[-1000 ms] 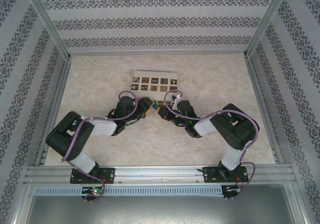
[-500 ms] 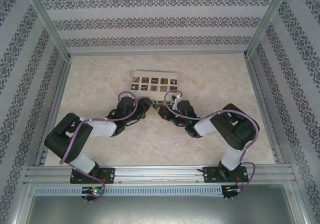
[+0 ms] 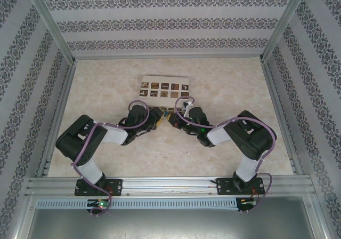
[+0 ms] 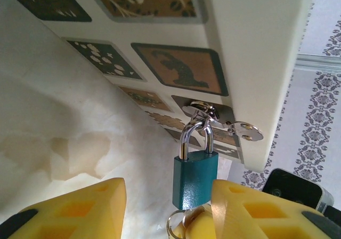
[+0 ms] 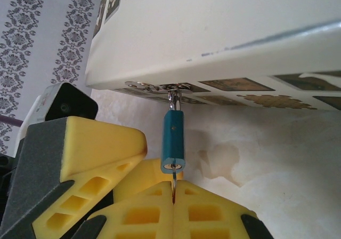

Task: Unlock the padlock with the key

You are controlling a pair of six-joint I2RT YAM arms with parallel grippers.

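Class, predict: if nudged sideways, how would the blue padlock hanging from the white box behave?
The padlock would likely swing, since it hangs by its shackle from the hasp. It looks rigid, probably heavy for its size. The inserted key may damp that.

I've got both arms folded inward: left gripper [image 3: 158, 118] and right gripper [image 3: 173, 116] sit nose to nose, close together, just at the near edge of the flat white box with brown patterned squares [image 3: 164, 89]. The box lies mid-table on the beige marbled tabletop [image 3: 229, 79]. Left jaws about half open, right jaws shut.
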